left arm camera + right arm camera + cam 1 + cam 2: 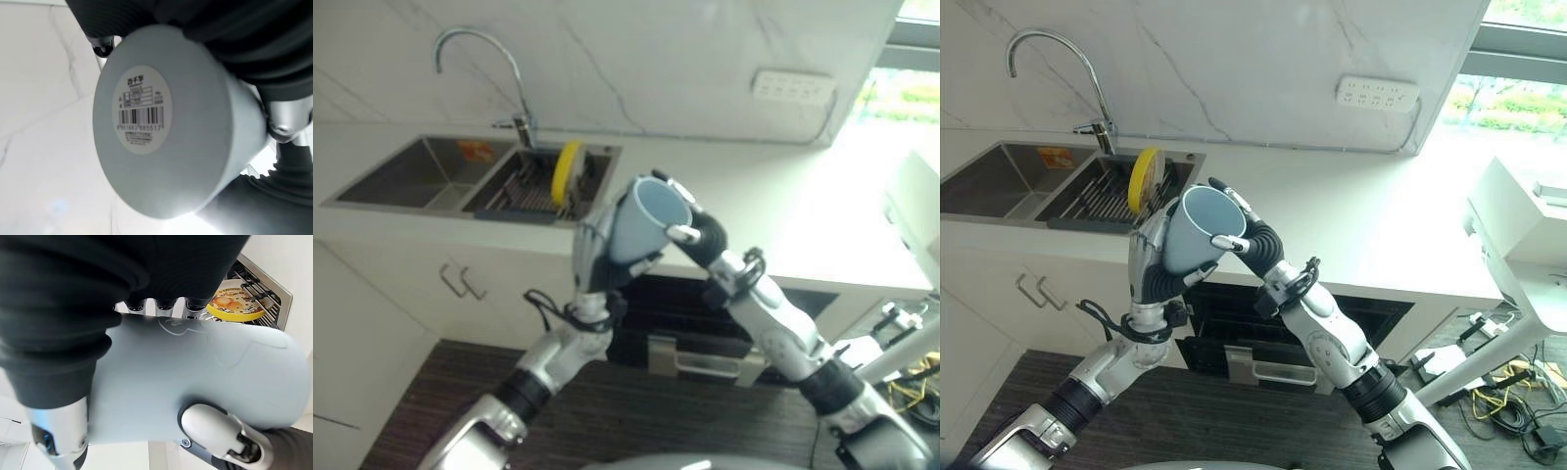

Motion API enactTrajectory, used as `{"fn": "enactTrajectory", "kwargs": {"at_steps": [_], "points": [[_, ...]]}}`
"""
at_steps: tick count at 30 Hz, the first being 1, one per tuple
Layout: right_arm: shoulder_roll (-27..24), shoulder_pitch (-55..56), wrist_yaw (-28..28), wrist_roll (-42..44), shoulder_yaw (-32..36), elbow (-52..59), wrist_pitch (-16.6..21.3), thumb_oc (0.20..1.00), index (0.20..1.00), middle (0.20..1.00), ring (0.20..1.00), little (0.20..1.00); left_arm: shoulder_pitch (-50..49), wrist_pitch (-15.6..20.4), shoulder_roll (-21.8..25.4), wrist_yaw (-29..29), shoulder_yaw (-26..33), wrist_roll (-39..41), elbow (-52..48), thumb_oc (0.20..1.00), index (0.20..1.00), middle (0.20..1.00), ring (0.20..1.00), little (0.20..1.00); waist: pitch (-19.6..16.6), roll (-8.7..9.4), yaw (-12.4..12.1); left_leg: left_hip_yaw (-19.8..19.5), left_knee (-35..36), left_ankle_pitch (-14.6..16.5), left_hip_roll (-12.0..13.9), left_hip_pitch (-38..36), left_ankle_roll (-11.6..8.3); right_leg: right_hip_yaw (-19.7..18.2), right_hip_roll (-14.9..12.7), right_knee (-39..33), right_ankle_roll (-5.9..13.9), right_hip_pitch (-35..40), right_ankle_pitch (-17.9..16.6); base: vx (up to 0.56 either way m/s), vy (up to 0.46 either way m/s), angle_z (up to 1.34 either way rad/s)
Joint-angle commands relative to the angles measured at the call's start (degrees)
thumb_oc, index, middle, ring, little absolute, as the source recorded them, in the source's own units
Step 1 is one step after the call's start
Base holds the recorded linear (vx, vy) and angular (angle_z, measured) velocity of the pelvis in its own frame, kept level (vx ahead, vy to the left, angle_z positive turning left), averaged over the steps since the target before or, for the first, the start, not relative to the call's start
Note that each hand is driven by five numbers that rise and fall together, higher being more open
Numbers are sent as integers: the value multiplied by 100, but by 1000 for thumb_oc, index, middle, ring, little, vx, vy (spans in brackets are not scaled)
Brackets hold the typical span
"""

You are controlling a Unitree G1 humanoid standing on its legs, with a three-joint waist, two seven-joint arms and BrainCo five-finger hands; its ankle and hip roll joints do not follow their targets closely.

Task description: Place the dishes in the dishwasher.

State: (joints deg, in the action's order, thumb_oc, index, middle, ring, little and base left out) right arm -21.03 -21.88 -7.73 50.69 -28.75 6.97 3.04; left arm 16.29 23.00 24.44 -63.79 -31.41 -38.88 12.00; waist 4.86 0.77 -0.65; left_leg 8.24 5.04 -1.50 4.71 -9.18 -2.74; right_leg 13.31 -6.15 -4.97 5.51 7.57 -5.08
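Recording what we saw at this moment, as label and value.

Cup: we noted a pale blue cup point(1193, 231) at the centre of the frame, raised above the counter edge, tilted, its open mouth turned up and toward the camera. In the left wrist view its flat base point(146, 115) faced us and carried a round white barcode sticker point(141, 110).

Left hand: the left hand point(1149, 262) came up from the lower left and was clamped on the cup's lower body from the left side, fingers curled round the wall.

Right hand: the right hand point(1252, 238) reached in from the lower right and rested against the cup, fingers open at the rim side; in the right wrist view its thumb point(215, 427) pressed against the cup wall. We recorded only the left hand as closed on the cup.

Plate: a yellow plate point(1144, 179) stood on edge in the dish rack point(1097, 199) at the upper left of the frame, just behind the cup.

Sink: the sink point(989, 182) lay at the far upper left, with the faucet point(1085, 69) arching over it.

Dishwasher: the dishwasher point(1283, 328) sat open below the counter point(1361, 230), in the lower centre, under the two arms.

Wall: a white socket strip point(1377, 93) sat in the upper right.
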Motion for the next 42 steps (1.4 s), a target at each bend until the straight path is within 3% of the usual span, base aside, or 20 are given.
{"fn": "enactTrajectory", "kwargs": {"at_steps": [1, 3, 7, 15, 23, 34, 35, 36, 37, 42], "points": [[336, -723, -370, -63, -225, 139, 220, 1000, 1000, 1000, 1000, 1000, 619, 403, -107, 386, -245, 182, 36, 200, 200, 200, 200, 200, 157, 202, -156, -248, -437, 716, -109, 60, 131, -150, -101, 747, 120, 92, 988, 0, 0, 0], [333, -761, -370, -59, -223, 125, 225, 1000, 1000, 1000, 1000, 1000, 587, 529, -157, 584, -245, 332, -9, 200, 200, 200, 200, 200, 171, 209, -176, -265, -449, 718, -111, 71, 135, -135, -99, 755, 111, 93, 995, 0, 0, 0], [341, -801, -412, -42, -227, 105, 244, 1000, 1000, 1000, 1000, 1000, 595, 445, -164, 885, -290, 524, -139, 200, 200, 200, 200, 200, 184, 215, -191, -278, -453, 714, -109, 80, 133, -113, -97, 750, 103, 99, 997, 0, 0, 0], [411, -739, -541, 170, -273, 97, 146, 1000, 1000, 1000, 1000, 1000, 567, 490, -165, 1028, -363, 620, -102, 200, 200, 200, 200, 200, 185, 207, -204, -284, -457, 712, -116, 88, 141, -74, -108, 756, 98, 99, 1007, 0, 0, 0], [392, -765, -503, -385, -336, -37, 280, 1000, 1000, 1000, 1000, 1000, 605, 475, -164, 1117, -425, 608, -173, 200, 200, 200, 200, 200, 199, 191, -212, -297, -464, 706, -125, 101, 149, -53, -117, 773, 94, 92, 1011, 4, 2, 4], [232, -846, -45, -1112, -347, -17, 306, 1000, 1000, 1000, 1000, 1000, 684, 130, -92, 1136, -563, 366, -349, 200, 200, 200, 200, 200, 240, 190, -176, -319, -495, 739, -147, 114, 168, -120, -95, 804, 83, 66, 1033, 2, 0, 1], [217, -856, 11, -1155, -362, -2, 322, 573, 573, 573, 573, 573, 714, 66, -78, 1176, -606, 372, -386, 200, 200, 200, 200, 200, 244, 189, -168, -309, -491, 743, -150, 113, 168, -127, -92, 802, 87, 62, 1034, 0, 0, 0], [215, -870, 38, -1169, -372, -7, 345, 479, 479, 479, 479, 479, 725, 53, -67, 1192, -628, 385, -390, 200, 200, 200, 200, 200, 249, 188, -166, -302, -494, 744, -145, 111, 167, -125, -93, 804, 88, 62, 1035, 0, 0, 0], [213, -878, 76, -1190, -378, -13, 392, 209, 209, 209, 209, 209, 732, 41, -63, 1200, -647, 384, -382, 200, 200, 200, 200, 200, 253, 187, -162, -299, -498, 745, -142, 110, 166, -125, -93, 809, 88, 59, 1035, 0, 0, 0], [223, -891, 165, -1201, -382, 23, 440, 200, 200, 200, 200, 200, 733, -39, -59, 1214, -723, 344, -389, 200, 200, 200, 200, 200, 273, 175, -141, -281, -514, 758, -138, 100, 166, -138, -90, 828, 87, 56, 1050, 0, 0, 0]]}}
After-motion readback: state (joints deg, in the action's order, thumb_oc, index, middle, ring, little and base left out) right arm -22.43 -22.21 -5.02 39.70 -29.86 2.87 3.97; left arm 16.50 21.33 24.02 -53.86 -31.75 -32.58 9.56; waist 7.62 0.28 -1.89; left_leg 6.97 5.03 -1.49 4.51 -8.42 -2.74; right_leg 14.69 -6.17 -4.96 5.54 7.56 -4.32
